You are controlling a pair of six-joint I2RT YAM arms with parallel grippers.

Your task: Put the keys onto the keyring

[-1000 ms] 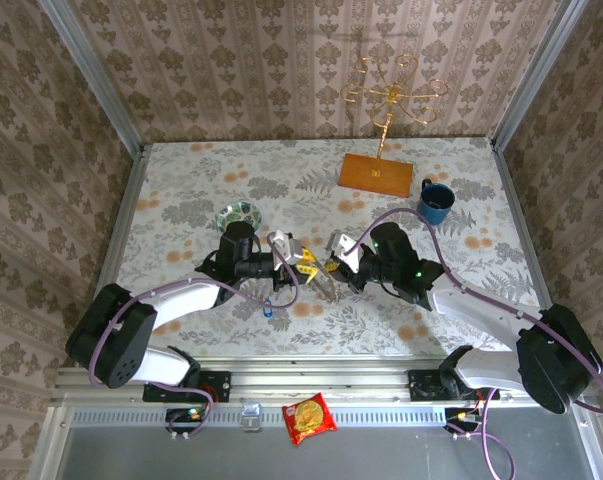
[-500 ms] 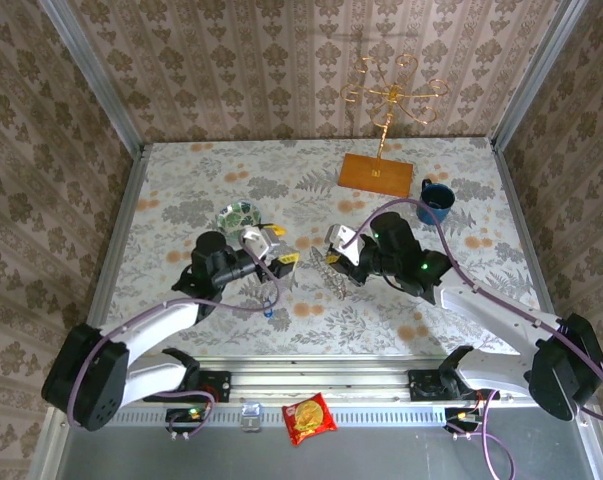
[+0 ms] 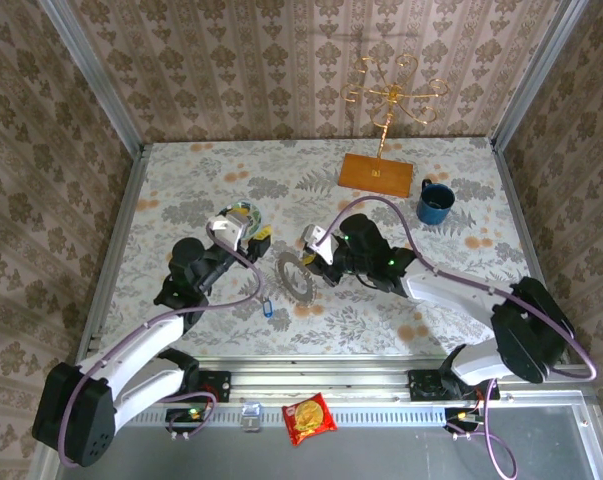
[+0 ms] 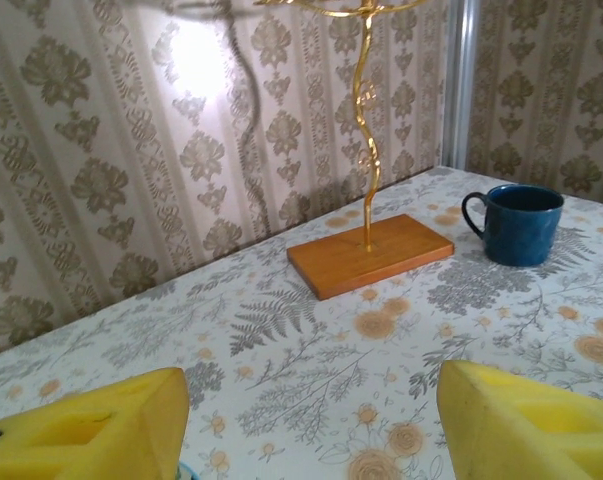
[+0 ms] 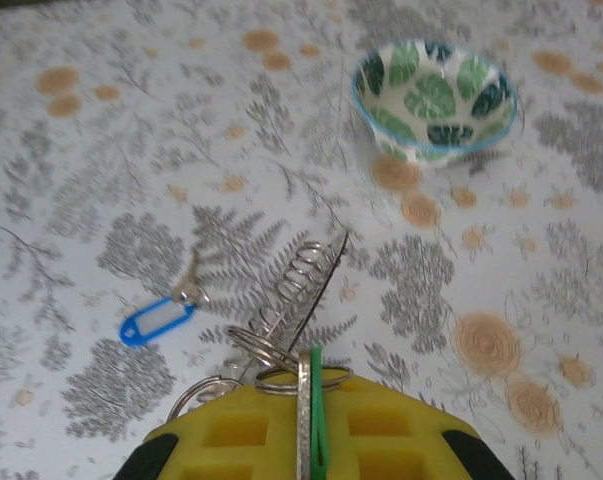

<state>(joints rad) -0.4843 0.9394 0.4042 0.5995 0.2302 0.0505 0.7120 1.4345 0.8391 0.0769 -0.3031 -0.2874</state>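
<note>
One green key [image 5: 316,425] looks threaded on the keyring [image 3: 296,276] the right claw [image 3: 319,262] pinches; the blue key [image 5: 157,322] lies loose near the tabletop's [image 3: 181,180] front edge; left claw [image 3: 251,232] spread.

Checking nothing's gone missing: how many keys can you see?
2. The blue key lies loose on the table; the green key is pinched against the keyring in the right end effector. Others may be hidden.
</note>
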